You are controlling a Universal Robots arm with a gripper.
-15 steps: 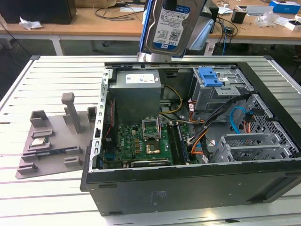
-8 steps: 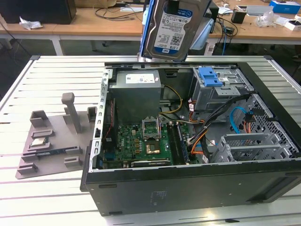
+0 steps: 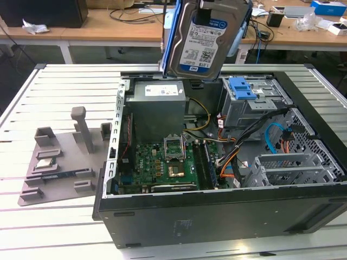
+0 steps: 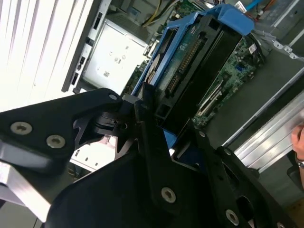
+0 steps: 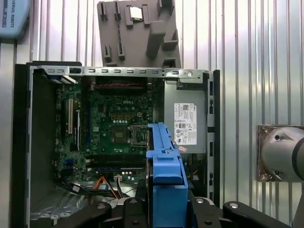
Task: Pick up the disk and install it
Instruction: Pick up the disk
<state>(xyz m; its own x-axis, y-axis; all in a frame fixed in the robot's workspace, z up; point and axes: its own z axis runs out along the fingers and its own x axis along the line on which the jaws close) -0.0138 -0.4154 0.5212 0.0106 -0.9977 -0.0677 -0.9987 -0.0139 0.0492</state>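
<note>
The disk (image 3: 203, 40), a silver drive with a white-and-blue label in a blue carrier rail, hangs upright in the air above the back of the open computer case (image 3: 217, 222). It is over the gap between the power supply and the drive cage. In both wrist views my gripper (image 4: 168, 126) (image 5: 166, 209) is shut on the disk (image 4: 199, 71) (image 5: 166, 180), its black fingers (image 4: 142, 111) clamped against the two sides of the blue rail. The disk is well clear of the case and touches nothing else.
Inside the case lie the grey power supply (image 3: 157, 105), the motherboard (image 3: 162, 162), loose cables and the metal drive cage with a blue bracket (image 3: 242, 89). A grey fixture plate (image 3: 59, 157) sits on the slatted table at the exterior view's left. A person's hand (image 4: 299, 142) shows at one edge.
</note>
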